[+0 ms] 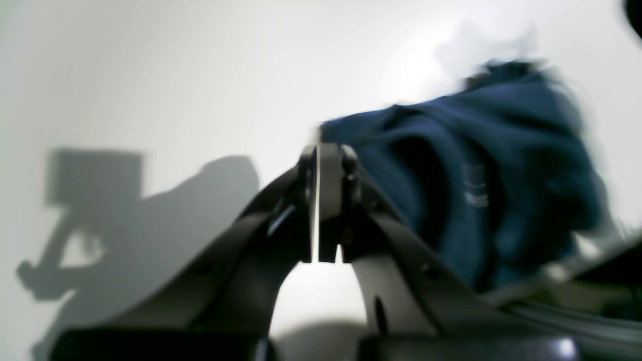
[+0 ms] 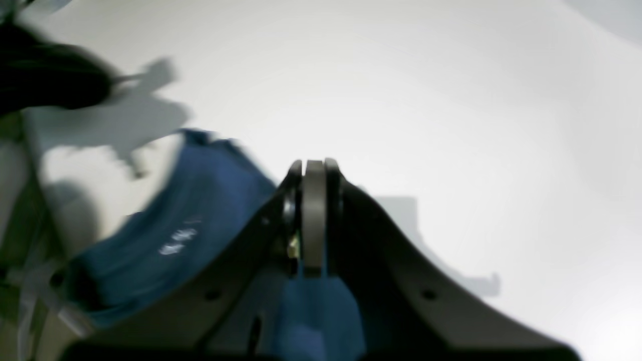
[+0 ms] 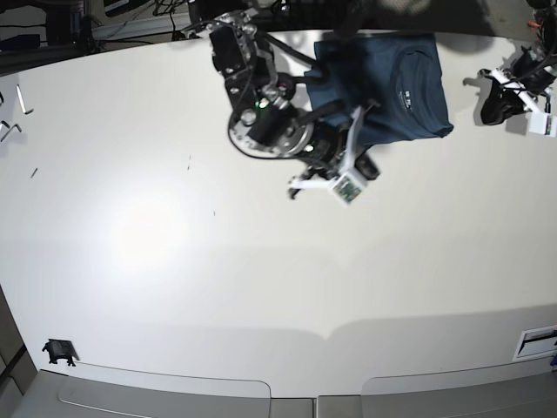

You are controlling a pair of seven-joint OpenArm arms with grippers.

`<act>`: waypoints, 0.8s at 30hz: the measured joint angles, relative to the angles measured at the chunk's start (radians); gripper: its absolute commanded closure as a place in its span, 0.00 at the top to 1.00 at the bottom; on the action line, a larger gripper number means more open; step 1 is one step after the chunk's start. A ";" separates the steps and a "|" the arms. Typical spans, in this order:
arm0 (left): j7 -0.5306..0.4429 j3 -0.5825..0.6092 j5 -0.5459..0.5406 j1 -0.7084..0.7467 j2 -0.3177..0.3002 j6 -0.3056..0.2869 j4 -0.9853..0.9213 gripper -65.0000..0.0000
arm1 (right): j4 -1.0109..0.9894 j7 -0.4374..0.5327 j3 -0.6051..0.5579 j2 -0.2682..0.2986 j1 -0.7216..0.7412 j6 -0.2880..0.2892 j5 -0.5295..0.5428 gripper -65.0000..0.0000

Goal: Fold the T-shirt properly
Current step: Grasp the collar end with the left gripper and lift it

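Fingers of the right gripper [image 2: 313, 220] are pressed together on nothing, well above the plain dark navy-blue cotton T-shirt [image 3: 396, 83] at the far edge of the white counter [image 3: 174, 261] — left gripper [image 1: 321, 200] shut too, holding nothing, w/ the cloth bunched just beside it, so the right arm is the nearer.

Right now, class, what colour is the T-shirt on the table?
Dark navy blue, plain. The T-shirt shows best in the base view.
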 measured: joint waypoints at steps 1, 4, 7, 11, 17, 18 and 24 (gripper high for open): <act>0.056 0.000 -0.074 0.000 0.001 -0.007 0.002 0.00 | -0.002 0.000 0.037 -0.001 0.005 0.000 0.001 0.00; 0.198 0.024 -0.265 0.001 0.007 -0.009 0.002 0.00 | -0.024 0.001 0.135 0.003 0.034 -0.004 0.066 0.00; 0.267 0.085 -0.363 0.003 0.001 -0.010 0.002 0.00 | -0.082 0.006 0.194 0.018 0.059 -0.003 0.089 0.00; 0.307 0.222 -0.365 0.003 0.003 -0.010 0.002 0.00 | -0.202 -0.001 0.221 0.033 0.089 -0.003 0.101 0.00; 0.262 0.404 -0.085 0.000 0.003 -0.010 0.002 0.00 | -0.306 -0.003 0.217 0.033 0.098 0.035 0.121 0.00; 0.233 0.420 -0.013 0.000 0.003 -0.010 0.002 0.00 | -0.306 -0.008 0.218 0.033 0.098 0.035 0.137 0.00; -0.109 0.438 0.443 0.000 0.000 -0.007 0.002 0.00 | -0.306 -0.027 0.217 0.033 0.100 0.035 0.167 0.00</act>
